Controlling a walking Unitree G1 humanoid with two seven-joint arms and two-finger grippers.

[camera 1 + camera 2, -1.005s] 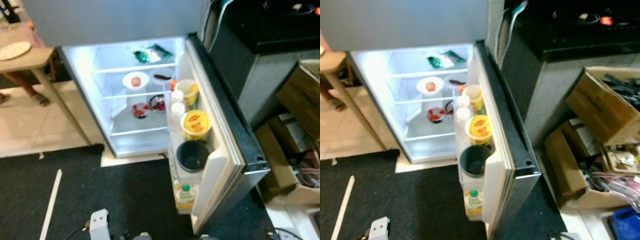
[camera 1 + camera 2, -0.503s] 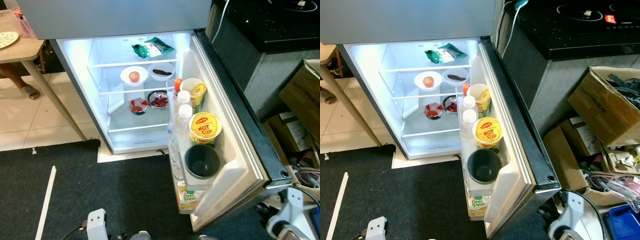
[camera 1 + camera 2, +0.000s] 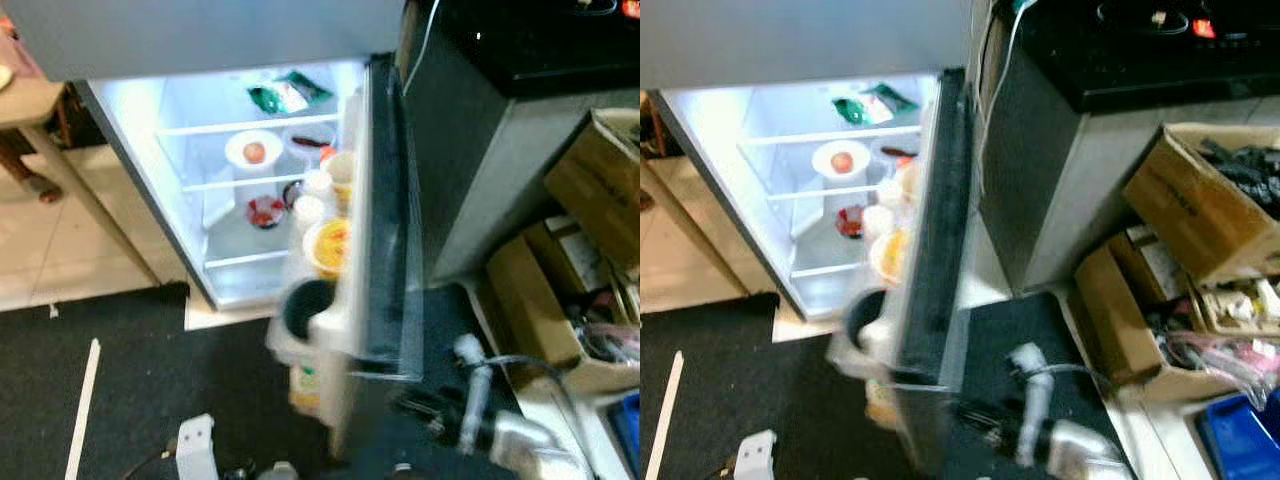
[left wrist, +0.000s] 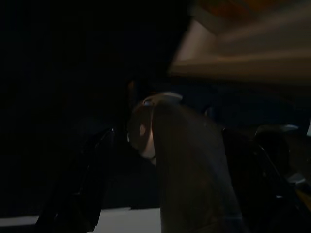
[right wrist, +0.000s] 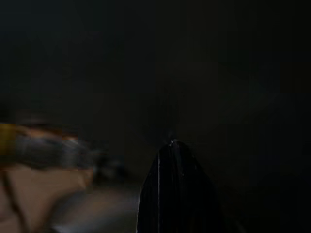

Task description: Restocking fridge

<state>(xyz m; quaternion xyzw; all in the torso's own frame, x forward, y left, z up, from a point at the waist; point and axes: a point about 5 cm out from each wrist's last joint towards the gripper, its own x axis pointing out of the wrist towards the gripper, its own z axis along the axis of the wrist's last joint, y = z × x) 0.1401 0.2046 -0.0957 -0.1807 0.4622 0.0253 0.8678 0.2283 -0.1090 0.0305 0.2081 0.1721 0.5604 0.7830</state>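
The fridge (image 3: 180, 160) stands lit, its door (image 3: 385, 200) blurred and swung about halfway shut. Door racks hold a yellow noodle cup (image 3: 330, 245), a dark cup (image 3: 305, 305) and a juice carton (image 3: 305, 380). On the shelves are a green packet (image 3: 285, 95), a white bowl with a red fruit (image 3: 254, 151) and a red bowl (image 3: 265, 212). My right gripper (image 3: 415, 405) is low against the door's dark outer face, its black fingers (image 5: 170, 189) together. The left wrist view is dark, with a pale rounded shape (image 4: 180, 155). A white part of my left arm (image 3: 197, 445) hangs at the bottom.
A wooden table (image 3: 40, 105) stands to the left of the fridge. To the right are a dark counter with a stove (image 3: 1140, 50) and open cardboard boxes (image 3: 1200, 210) full of clutter. A black mat (image 3: 120, 380) with a white strip (image 3: 80, 410) covers the floor.
The fridge door has swung from wide open to about half shut. My right arm has come up from the lower right and moved left against the door's outer side.
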